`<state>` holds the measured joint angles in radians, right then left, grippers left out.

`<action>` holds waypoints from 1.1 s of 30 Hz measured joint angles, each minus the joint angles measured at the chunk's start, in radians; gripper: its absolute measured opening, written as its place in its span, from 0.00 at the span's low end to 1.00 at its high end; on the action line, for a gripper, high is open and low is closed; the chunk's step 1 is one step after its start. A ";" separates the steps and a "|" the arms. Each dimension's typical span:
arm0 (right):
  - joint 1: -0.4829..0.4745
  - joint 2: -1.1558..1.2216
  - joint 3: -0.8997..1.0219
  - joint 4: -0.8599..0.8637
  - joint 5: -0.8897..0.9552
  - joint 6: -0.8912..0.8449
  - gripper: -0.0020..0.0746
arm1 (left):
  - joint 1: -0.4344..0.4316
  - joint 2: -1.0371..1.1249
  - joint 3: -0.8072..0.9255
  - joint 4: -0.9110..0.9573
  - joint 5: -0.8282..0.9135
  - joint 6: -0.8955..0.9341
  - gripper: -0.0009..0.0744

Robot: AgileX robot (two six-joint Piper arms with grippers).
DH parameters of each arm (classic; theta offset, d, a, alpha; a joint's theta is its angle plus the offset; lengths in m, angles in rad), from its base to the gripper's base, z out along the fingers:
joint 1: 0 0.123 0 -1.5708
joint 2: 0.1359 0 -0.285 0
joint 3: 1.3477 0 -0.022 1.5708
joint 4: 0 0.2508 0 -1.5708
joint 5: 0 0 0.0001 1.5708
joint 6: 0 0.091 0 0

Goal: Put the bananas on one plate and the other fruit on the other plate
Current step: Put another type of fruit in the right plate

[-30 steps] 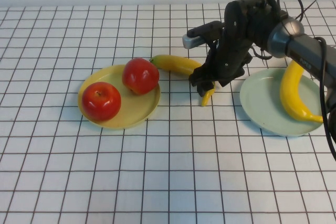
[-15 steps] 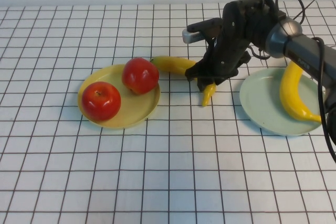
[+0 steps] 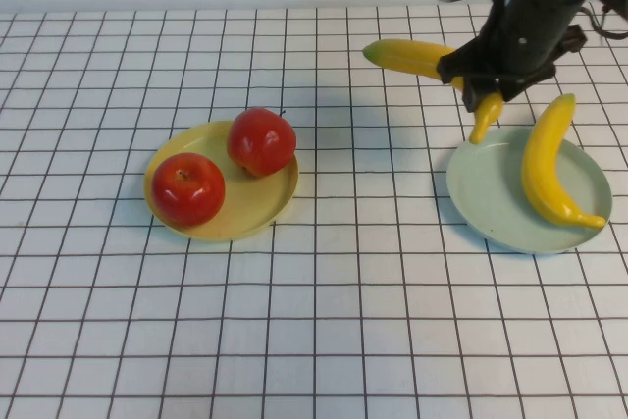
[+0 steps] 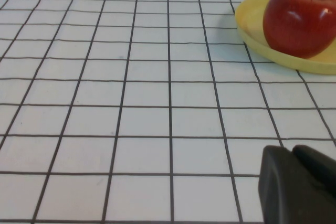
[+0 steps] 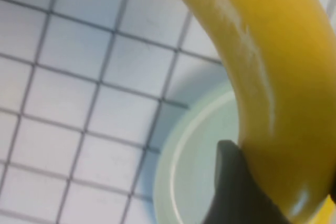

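The high view looks down from the robot's side across the gridded surface (image 3: 314, 321). The left wrist view sits low, skimming toward the yellow plate (image 4: 252, 24), shared with the high view. The right wrist view presses close against a banana (image 5: 273, 87), apparently above the mint plate (image 5: 184, 182).

No text, label, brand, number or sign can be read in any of the views. The white bench with its black grid lines (image 3: 314, 321) carries only the lines, with no marks or letters. The shiny red round apples (image 3: 186, 188), the glossy yellow curved bananas (image 3: 549, 164), the pale yellow round plate (image 3: 245, 218) and the pale mint round plate (image 3: 491, 203) are all plain, without stickers or print. The dark housing of the right tool (image 3: 491, 80) also shows no readable marking.
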<state>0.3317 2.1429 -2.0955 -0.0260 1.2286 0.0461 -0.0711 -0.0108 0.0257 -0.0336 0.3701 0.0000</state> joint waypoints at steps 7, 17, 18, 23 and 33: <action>-0.013 -0.216 0.371 0.004 -0.127 0.049 0.44 | 0.000 0.000 0.000 0.000 0.000 0.000 0.01; -0.013 -0.347 0.790 -0.057 -0.392 0.203 0.44 | 0.000 0.000 0.000 0.000 0.000 0.000 0.01; -0.013 -0.344 0.792 -0.064 -0.401 0.205 0.44 | 0.000 0.000 0.000 0.000 0.000 0.000 0.01; -0.013 -0.331 0.792 -0.078 -0.448 0.212 0.44 | 0.000 0.000 0.000 0.000 0.000 0.000 0.01; -0.013 -0.331 0.792 -0.093 -0.400 0.212 0.47 | 0.000 0.000 0.000 0.000 0.000 0.000 0.01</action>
<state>0.3189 1.8119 -1.3033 -0.1189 0.8284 0.2584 -0.0711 -0.0108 0.0257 -0.0336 0.3701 0.0000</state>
